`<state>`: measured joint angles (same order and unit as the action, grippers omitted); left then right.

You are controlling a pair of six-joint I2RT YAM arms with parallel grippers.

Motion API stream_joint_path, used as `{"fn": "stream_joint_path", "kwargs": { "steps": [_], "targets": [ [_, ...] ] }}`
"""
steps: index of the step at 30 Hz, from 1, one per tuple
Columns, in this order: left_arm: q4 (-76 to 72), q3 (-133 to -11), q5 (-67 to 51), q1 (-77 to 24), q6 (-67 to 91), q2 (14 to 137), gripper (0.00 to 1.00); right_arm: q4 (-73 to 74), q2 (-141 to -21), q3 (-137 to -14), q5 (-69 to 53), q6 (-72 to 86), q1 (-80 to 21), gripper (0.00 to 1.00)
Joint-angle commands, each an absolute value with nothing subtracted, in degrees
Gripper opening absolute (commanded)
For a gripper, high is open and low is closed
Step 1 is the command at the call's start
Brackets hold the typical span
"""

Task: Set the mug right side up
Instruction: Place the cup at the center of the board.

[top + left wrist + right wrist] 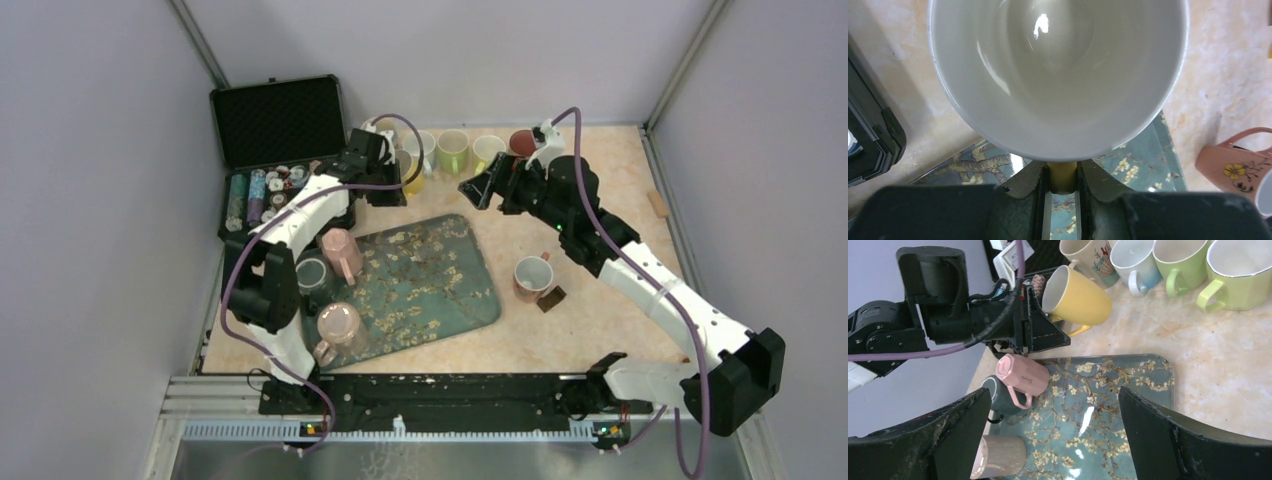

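A yellow mug with a white inside (1079, 301) is held in the air by its handle (1063, 176) in my left gripper (1063, 200), which is shut on it. The mug is tilted, its mouth facing up and to the left in the right wrist view. It hangs just beyond the far edge of the floral tray (440, 275), and in the top view the mug (408, 175) is partly hidden by the gripper (385, 170). Its white inside fills the left wrist view (1058, 75). My right gripper (1055, 435) is open and empty above the tray's far edge (482, 188).
On the tray's left side are an upside-down pink mug (340, 250), a dark mug (313, 275) and an upside-down beige-pink mug. Several mugs line the back (452, 150). A terracotta mug (530, 277) stands right of the tray. An open black case (275, 125) sits at back left.
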<state>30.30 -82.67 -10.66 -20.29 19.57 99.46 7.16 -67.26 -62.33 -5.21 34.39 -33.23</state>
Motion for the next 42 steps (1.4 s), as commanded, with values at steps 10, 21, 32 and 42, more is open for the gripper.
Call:
{"fn": "stream_joint_path", "kwargs": {
  "steps": [10,21,32,42],
  "targets": [
    [31.33,-94.53,-3.63,-20.74,15.24,109.85,0.0,7.9,-63.87,-64.53,-3.17,31.62,-33.41,0.99],
    [32.93,-97.05,-0.52,-20.72,14.55,114.46,0.0,8.45,-63.87,-64.48,-2.79,30.48,-33.44,0.99],
    [34.87,-99.84,2.44,-20.63,13.68,117.51,0.02,7.92,-64.83,-64.36,-3.34,30.85,-33.46,0.99],
    [35.48,-100.1,2.99,-20.65,13.36,118.28,0.2,8.11,-65.4,-64.62,-4.29,31.1,-33.43,0.99]
  ]
}}
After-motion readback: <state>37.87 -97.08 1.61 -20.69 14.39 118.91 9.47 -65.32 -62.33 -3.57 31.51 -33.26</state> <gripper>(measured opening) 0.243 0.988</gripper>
